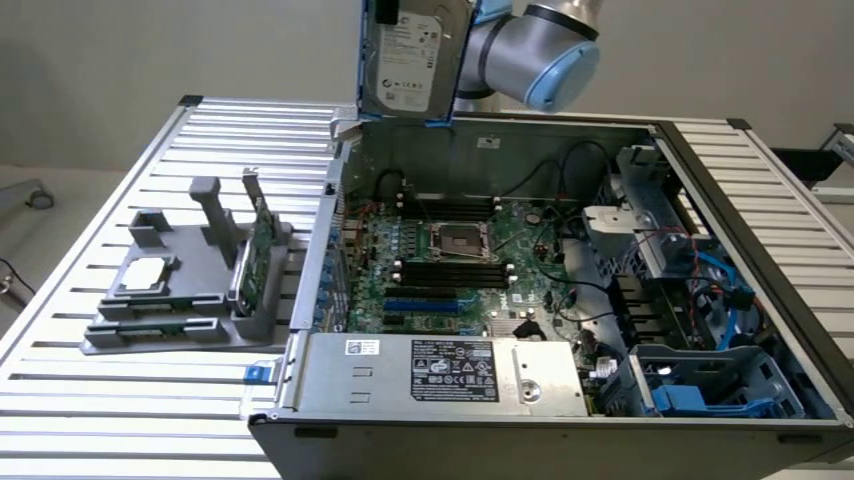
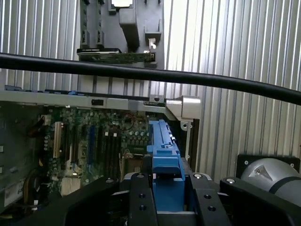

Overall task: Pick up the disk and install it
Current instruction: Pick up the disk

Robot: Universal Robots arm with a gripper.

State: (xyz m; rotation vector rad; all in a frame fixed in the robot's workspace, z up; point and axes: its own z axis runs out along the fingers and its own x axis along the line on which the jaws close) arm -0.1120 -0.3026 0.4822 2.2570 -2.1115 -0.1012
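The disk [image 1: 407, 60], clamped by its blue carrier [image 2: 163, 146] in the gripper [image 2: 165, 188] above the computer case's [image 1: 534, 150] far wall, could clip that wall or slip onto the motherboard [image 1: 454, 260].

The disk [image 1: 407, 60] is silver-grey and white, edged in blue. The board [image 1: 541, 262] is green, the stand [image 1: 200, 310] grey, the worktop [image 1: 120, 410] striped silver.

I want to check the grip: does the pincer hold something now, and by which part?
The pincer holds the disk, clamped on both sides of its blue frame at one end, upright above the open computer case.
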